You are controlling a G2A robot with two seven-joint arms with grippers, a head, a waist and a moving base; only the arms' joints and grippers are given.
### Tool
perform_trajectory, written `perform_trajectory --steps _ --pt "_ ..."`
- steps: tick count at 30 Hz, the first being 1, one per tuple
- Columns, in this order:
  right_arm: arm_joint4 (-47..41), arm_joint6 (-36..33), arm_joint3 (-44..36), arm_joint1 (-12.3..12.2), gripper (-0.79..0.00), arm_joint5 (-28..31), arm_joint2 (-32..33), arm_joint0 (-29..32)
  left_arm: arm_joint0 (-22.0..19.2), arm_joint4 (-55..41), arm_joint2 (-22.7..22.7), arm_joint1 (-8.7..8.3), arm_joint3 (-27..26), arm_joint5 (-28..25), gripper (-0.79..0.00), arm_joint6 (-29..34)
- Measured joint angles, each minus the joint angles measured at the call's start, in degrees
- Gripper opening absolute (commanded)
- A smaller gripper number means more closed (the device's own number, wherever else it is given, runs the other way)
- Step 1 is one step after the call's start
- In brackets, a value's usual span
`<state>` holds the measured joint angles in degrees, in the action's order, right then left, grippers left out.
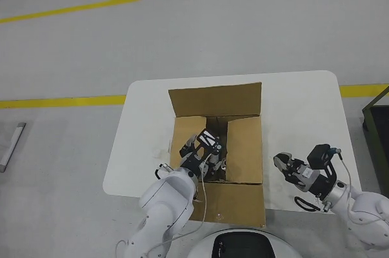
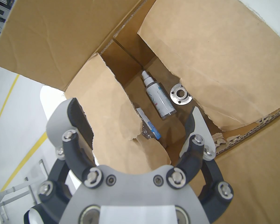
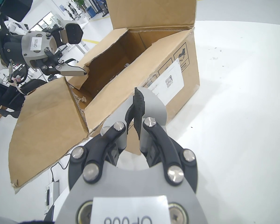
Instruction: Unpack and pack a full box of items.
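Observation:
An open cardboard box (image 1: 246, 151) stands on the white table (image 1: 304, 103). In the left wrist view its bottom holds a white spray bottle (image 2: 157, 95) lying flat, a round metal flange (image 2: 180, 94) beside it, and a small white-and-blue pack (image 2: 149, 127) half hidden under a torn inner flap. My left gripper (image 2: 133, 113) hangs open over the box's near-left opening (image 1: 204, 153), touching none of the items; it also appears across the box (image 3: 75, 52). My right gripper (image 3: 137, 99) is shut and empty, beside the box's right wall above the table (image 1: 281, 161).
The box's far flap (image 1: 217, 100) stands upright and the near flap (image 1: 231, 203) lies out over the table's front edge. Both inner flaps have torn edges. A dark green cart (image 1: 382, 135) stands right of the table. Bare table lies right of the box.

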<state>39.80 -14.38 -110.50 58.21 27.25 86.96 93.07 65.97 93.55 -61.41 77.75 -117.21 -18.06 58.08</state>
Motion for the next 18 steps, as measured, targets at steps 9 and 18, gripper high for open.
perform_trajectory --steps 9,18 --pt "-0.4 -0.6 -0.2 0.2 -0.785 -0.3 -0.7 -0.6 0.3 2.6 1.0 0.18 2.9 2.5 -0.123 -1.0" --pt "-0.5 -0.2 -0.1 0.3 -0.785 -0.4 -0.7 -0.5 -1.9 8.5 3.5 0.76 7.2 4.5 -0.785 1.8"
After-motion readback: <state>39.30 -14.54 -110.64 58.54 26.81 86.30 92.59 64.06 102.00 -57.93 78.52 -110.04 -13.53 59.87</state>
